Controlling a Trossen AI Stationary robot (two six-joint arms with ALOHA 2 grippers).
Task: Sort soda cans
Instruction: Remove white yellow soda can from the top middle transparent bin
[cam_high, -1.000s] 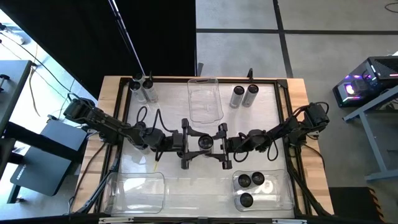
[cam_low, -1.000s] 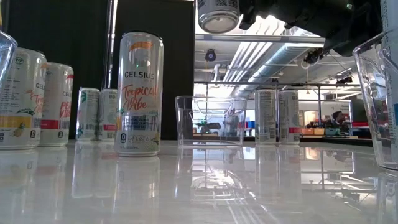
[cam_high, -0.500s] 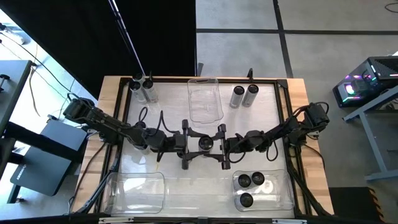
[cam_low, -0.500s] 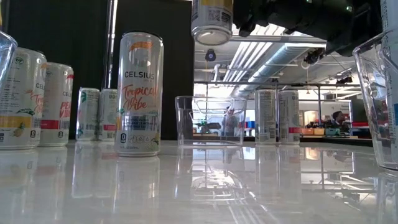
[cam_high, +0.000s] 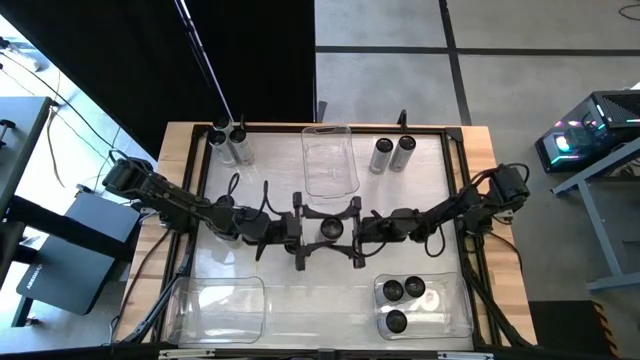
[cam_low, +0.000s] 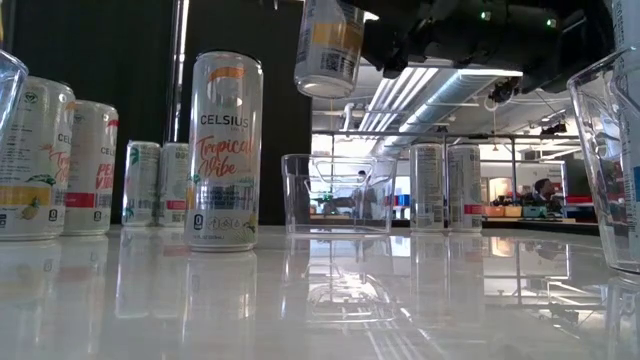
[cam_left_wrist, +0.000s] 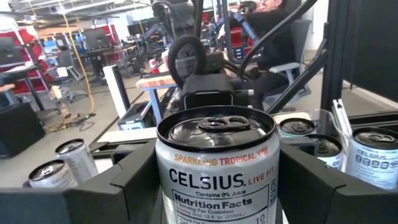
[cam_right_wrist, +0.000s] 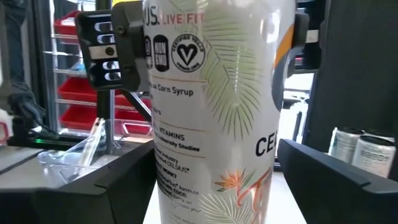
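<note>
Both arms are meeting above the middle of the glossy white table (cam_high: 270, 150), sharing one silver-grey Celsius soda can (cam_high: 330, 229) that is hanging tilted in mid-air (cam_low: 330, 47). The left gripper (cam_high: 300, 243) is holding the can between its jaws (cam_left_wrist: 214, 163). The right gripper (cam_high: 357, 243) is bracketing the same can (cam_right_wrist: 214, 112); whether its jaws are gripping cannot be told. Three dark-topped cans (cam_high: 403, 290) are sitting in the clear rectangular plastic bin (cam_high: 455, 325) at near right.
</note>
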